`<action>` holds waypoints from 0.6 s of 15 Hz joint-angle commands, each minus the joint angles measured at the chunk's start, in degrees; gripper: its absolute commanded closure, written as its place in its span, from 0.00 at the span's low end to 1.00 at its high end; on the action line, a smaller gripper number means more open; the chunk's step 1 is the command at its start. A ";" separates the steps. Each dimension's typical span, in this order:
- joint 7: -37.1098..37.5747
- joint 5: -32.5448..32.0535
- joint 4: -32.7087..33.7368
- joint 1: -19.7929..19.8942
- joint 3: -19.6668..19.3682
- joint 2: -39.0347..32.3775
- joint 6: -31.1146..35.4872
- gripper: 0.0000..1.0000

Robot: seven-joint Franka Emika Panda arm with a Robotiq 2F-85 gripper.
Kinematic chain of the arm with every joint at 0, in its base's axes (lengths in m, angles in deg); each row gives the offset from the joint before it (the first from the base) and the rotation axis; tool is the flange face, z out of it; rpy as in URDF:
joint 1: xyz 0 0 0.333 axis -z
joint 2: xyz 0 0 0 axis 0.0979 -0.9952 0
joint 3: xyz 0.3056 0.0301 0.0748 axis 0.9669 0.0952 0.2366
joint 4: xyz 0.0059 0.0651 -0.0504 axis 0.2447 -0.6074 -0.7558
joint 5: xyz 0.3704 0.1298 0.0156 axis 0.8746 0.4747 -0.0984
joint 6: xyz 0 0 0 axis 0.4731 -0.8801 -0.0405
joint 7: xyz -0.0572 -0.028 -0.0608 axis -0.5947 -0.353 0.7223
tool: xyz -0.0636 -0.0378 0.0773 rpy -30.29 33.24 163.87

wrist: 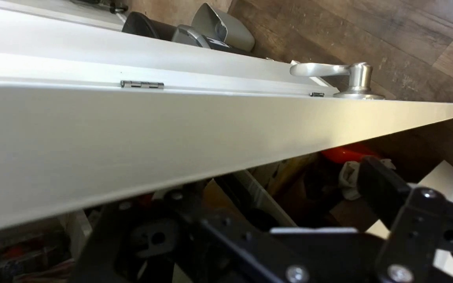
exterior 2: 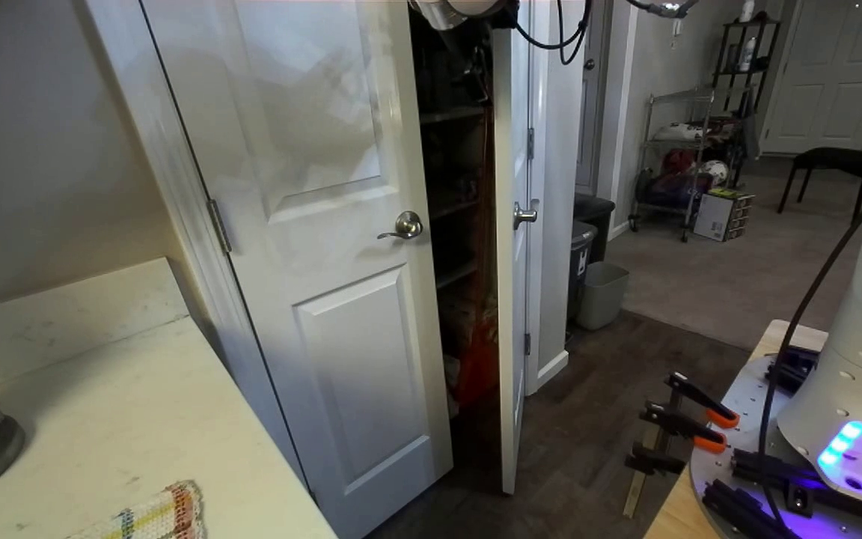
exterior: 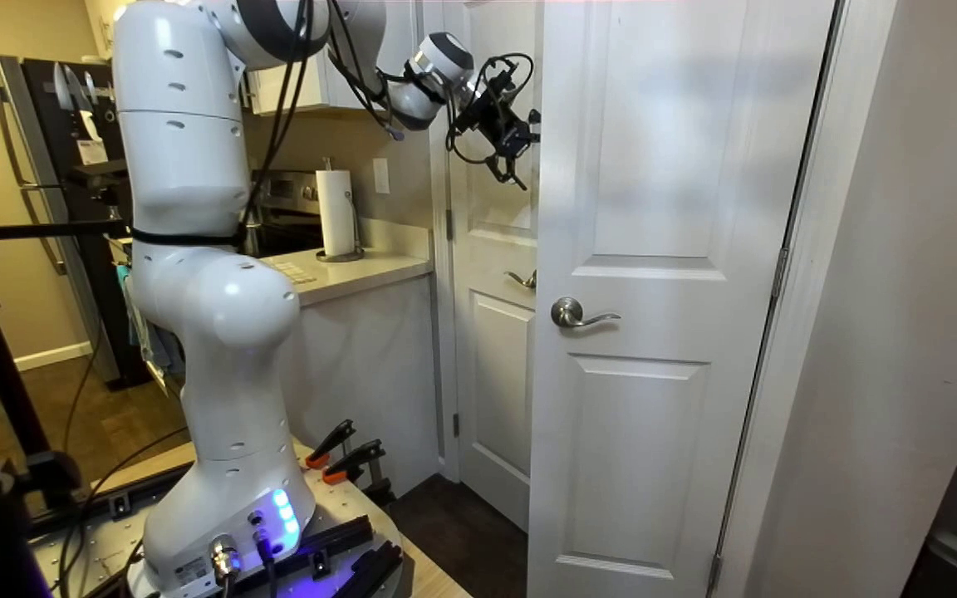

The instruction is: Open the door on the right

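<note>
Door on the right (exterior: pixel 678 311) stands ajar at the right of the scene in an exterior view, its free edge just beside my gripper (exterior: pixel 527 156). That gripper looks spread, holding nothing, reaching in on the inner side; whether it touches the door I cannot tell. Next, I judge, comes an outward push from within, and without a grip I could slide off that smooth edge, the lever handle (wrist: pixel 344 70) being on the opposite face. If I swing wide, my cable loops (exterior 2: pixel 551 47) might catch on the edge; going too deep, I could strike the shelves (exterior 2: pixel 453 209). Too hard a shove may send the door toward the grey bin (exterior 2: pixel 601 296) at its right. White paint covers it, panelled and softly shiny, matching the left-hand door (exterior 2: pixel 319 247). Dark wood-look flooring (exterior 2: pixel 588 397) runs beneath, carpet (exterior 2: pixel 745 277) lies far right, and to the left a pale counter (exterior 2: pixel 117 419) bears a paper towel roll (exterior: pixel 335 213).
</note>
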 commanded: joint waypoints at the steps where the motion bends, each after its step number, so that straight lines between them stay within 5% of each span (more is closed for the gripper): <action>1: 0.38 -0.84 -3.50 0.97 -0.09 3.28 -3.41 0.00; 9: 3.17 1.49 -9.50 2.35 -0.85 8.79 -11.00 0.00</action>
